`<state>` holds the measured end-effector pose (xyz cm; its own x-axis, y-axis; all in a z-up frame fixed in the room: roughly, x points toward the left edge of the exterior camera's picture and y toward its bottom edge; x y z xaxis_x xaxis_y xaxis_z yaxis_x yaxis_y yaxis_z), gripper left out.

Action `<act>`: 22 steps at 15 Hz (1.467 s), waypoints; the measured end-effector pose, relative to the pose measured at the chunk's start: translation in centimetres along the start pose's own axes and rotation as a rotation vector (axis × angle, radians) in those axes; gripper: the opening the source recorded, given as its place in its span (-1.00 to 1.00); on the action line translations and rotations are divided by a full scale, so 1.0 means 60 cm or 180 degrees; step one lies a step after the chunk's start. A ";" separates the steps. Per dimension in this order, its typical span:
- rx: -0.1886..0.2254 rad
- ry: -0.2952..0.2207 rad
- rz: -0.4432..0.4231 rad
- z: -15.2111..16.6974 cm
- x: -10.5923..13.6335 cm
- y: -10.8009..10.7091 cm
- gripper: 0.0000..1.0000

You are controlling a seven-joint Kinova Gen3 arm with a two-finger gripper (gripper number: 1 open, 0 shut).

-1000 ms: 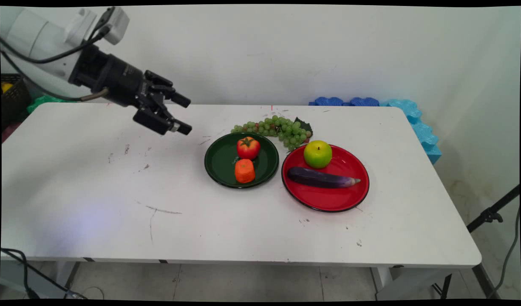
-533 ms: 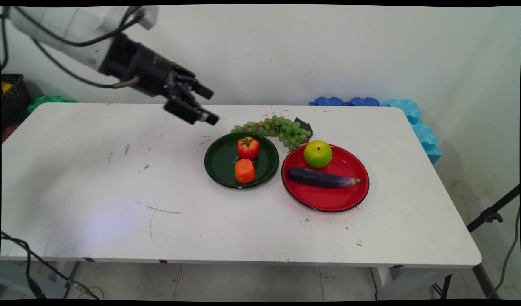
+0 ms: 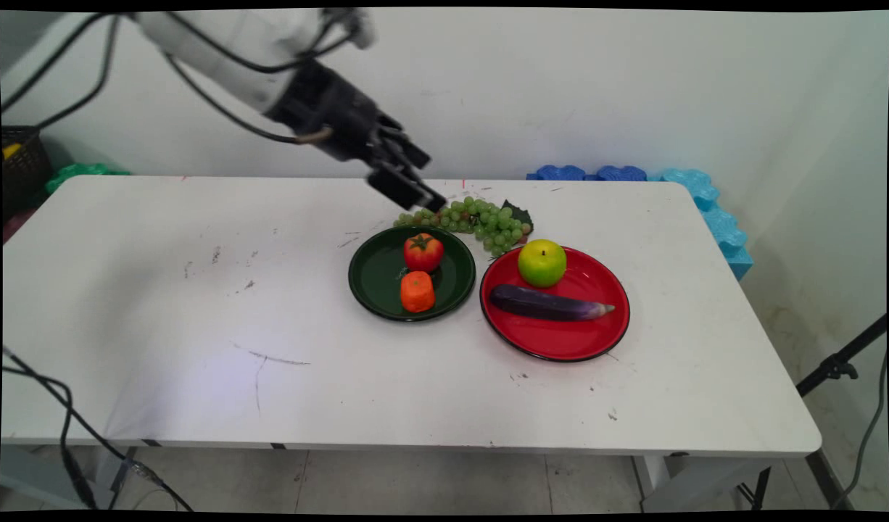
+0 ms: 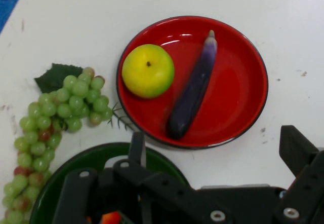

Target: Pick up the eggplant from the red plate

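Gripper (image 3: 424, 183) with fingers spread wide, holding nothing, above knobbly green grapes (image 3: 481, 220).
Glossy round red plate (image 4: 243, 87) carries a smooth apple (image 4: 148, 70) and slender eggplant (image 4: 192, 95); linkage hides most of the green plate (image 4: 101, 158).

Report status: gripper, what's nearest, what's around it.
Gripper open, empty, above table. Nearest: grapes. Beyond: green plate with tomato; red plate with apple, eggplant.
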<state>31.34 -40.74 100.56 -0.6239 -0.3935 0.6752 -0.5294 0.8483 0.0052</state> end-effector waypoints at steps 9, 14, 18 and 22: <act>-0.0189 -0.0396 0.0387 0.183 0.097 0.023 1.00; -0.0293 -0.0534 0.0607 0.273 0.124 0.027 1.00; -0.0356 -0.0619 0.0766 0.331 0.129 0.019 1.00; -0.0398 -0.0672 0.0889 0.393 0.129 0.015 1.00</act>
<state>12.49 -51.39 88.41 -0.8462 -0.1940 0.4963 -0.2558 0.9649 -0.0590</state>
